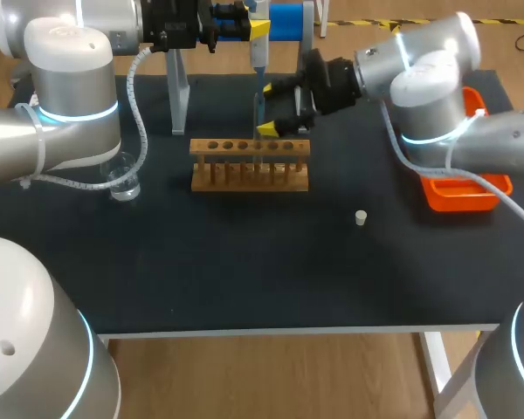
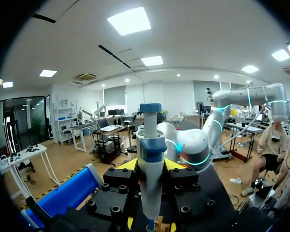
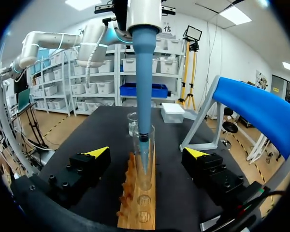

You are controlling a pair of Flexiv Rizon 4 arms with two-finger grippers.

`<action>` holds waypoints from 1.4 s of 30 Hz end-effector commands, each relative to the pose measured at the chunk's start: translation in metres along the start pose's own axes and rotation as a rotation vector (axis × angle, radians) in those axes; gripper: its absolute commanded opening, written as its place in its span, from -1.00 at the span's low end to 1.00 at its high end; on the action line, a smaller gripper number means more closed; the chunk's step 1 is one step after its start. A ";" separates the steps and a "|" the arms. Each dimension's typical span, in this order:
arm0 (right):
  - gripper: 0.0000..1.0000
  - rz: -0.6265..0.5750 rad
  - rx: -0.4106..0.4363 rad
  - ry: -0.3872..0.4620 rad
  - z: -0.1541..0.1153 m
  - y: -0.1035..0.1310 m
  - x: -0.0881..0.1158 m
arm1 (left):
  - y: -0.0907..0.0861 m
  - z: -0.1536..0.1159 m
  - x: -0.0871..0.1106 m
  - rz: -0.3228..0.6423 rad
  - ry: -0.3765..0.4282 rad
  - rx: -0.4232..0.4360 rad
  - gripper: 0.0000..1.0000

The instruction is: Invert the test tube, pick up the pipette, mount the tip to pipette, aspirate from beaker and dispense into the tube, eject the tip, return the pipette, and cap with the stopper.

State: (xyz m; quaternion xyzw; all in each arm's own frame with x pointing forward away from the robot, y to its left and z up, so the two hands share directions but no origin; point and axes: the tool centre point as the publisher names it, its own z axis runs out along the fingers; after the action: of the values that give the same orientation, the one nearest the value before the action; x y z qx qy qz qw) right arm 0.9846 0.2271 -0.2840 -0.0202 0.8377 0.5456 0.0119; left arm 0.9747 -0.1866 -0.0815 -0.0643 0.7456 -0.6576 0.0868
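Pipette (image 1: 258, 61) hangs upright over the matte black table (image 1: 244, 271), clamped in the left gripper (image 1: 255, 28). Below it stands a wooden rack (image 1: 249, 170) with a row of round holes. The right gripper (image 1: 266, 106) has its fingers spread either side of the shaft. A clear beaker (image 1: 122, 182), a small pale stopper (image 1: 361, 217) and an orange plastic tray (image 1: 458, 194) stand well apart.

In the left wrist view, the pipette's (image 2: 150, 140) smooth white-and-blue barrel is pinched between the left gripper's (image 2: 151, 166) yellow tips.

In the right wrist view, the tapered blue pipette (image 3: 143, 72) ends inside the transparent test tube (image 3: 144, 159), which is upright in the rack (image 3: 137, 208). The right gripper (image 3: 145, 152) is wide apart, touching neither.
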 end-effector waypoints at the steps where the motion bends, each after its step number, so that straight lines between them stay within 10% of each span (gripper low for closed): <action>1: 1.00 -0.004 0.012 -0.011 0.004 0.000 -0.001 | 0.000 0.000 0.001 0.000 -0.005 0.000 -1.00; 42: 1.00 -0.016 0.122 -0.104 0.032 -0.016 0.006 | 0.000 0.000 0.001 0.000 -0.005 0.000 -1.00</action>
State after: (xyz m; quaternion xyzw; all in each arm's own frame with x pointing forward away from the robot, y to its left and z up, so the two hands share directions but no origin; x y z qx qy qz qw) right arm 0.9799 0.2484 -0.3125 0.0011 0.8663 0.4960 0.0601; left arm 0.9747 -0.1866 -0.0815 -0.0643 0.7456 -0.6576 0.0868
